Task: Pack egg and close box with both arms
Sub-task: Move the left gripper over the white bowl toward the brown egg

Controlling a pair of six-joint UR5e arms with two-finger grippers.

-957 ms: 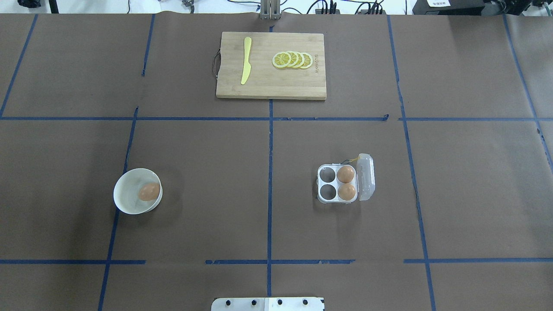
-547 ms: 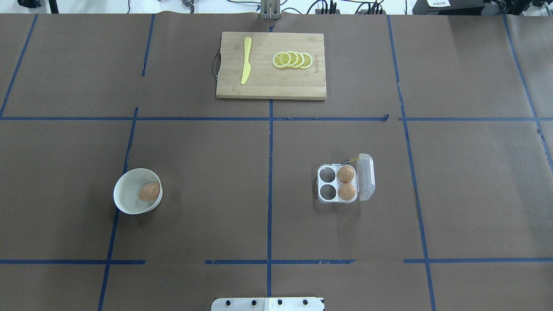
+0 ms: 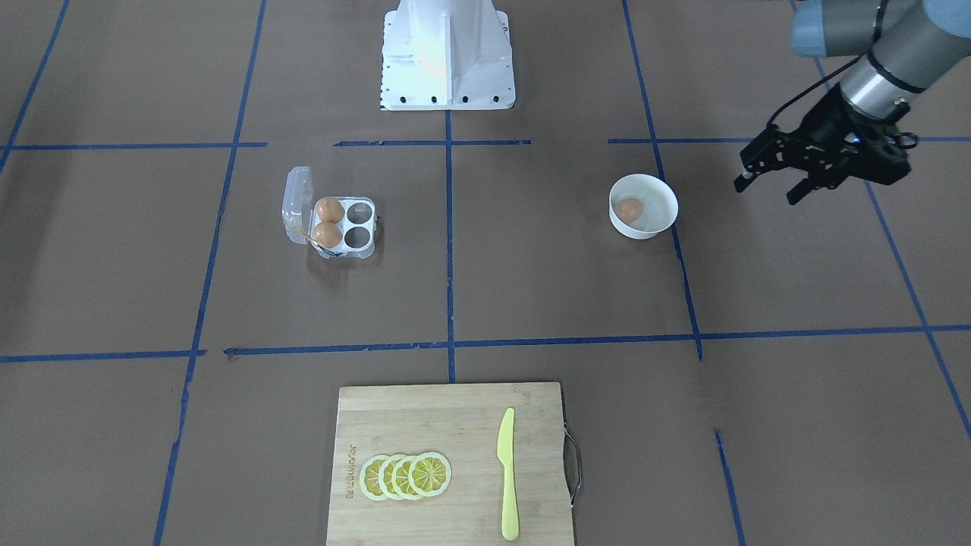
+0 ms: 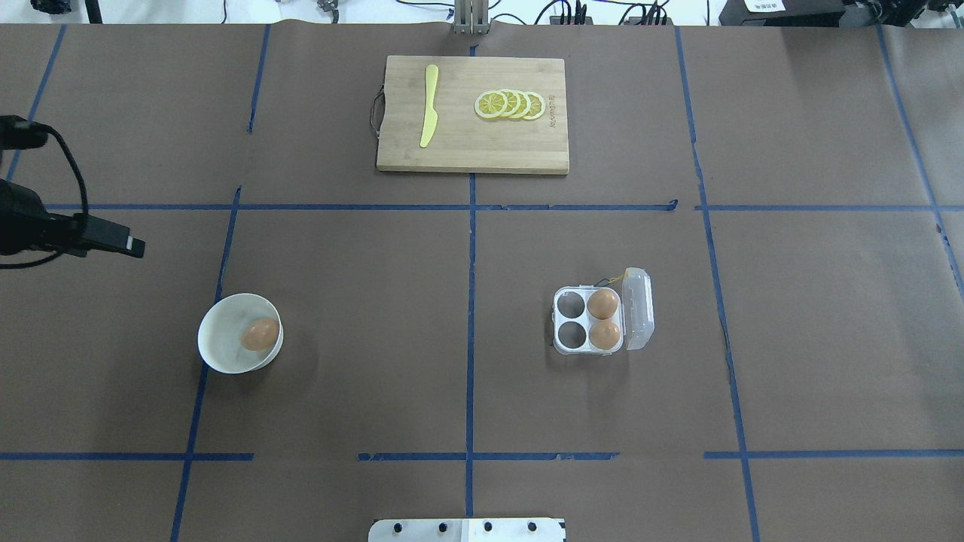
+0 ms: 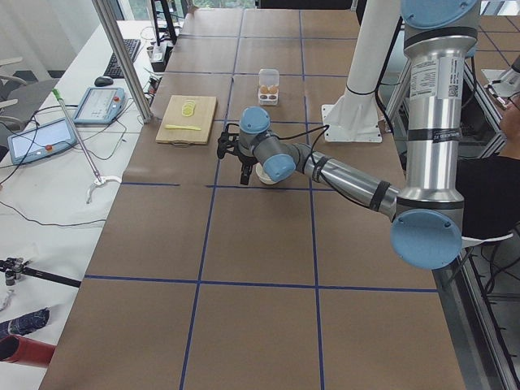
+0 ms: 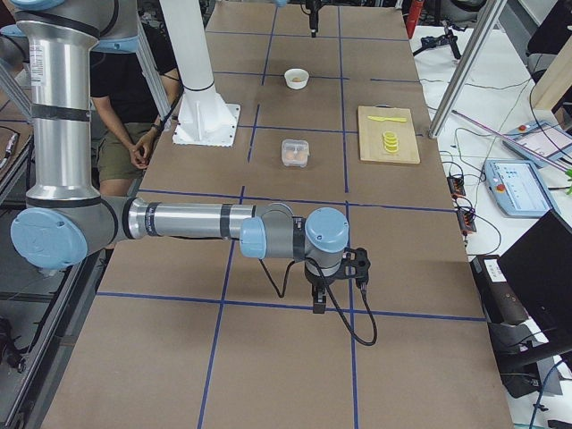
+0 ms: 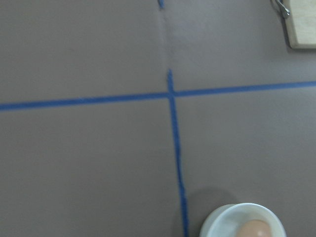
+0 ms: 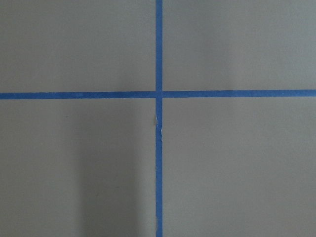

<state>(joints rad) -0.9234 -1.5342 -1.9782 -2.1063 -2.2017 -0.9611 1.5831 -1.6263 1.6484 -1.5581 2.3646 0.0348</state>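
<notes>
One tan-orange egg [image 4: 260, 333] lies in a white bowl [image 4: 218, 324] on the left of the table; it also shows in the front view [image 3: 629, 209] and at the bottom edge of the left wrist view [image 7: 254, 229]. The clear box [image 4: 570, 304] stands open right of centre, lid [image 4: 639, 309] raised, with two eggs [image 4: 602, 304] in its right cells and two cells empty. My left gripper [image 3: 766, 191] is open and empty, in the air left of and beyond the bowl. My right gripper [image 6: 332, 290] shows only in the right side view, far from the box; it is open and empty.
A wooden cutting board [image 4: 471, 150] with a yellow knife [image 4: 428, 113] and lemon slices [image 4: 510, 104] lies at the far middle. The white pedestal [image 3: 447, 53] stands at the robot's side. Blue tape lines cross the brown table cover.
My left gripper has come into the overhead view from the left edge; it was out of that view before. The bowl, the eggs and the box have not moved.
</notes>
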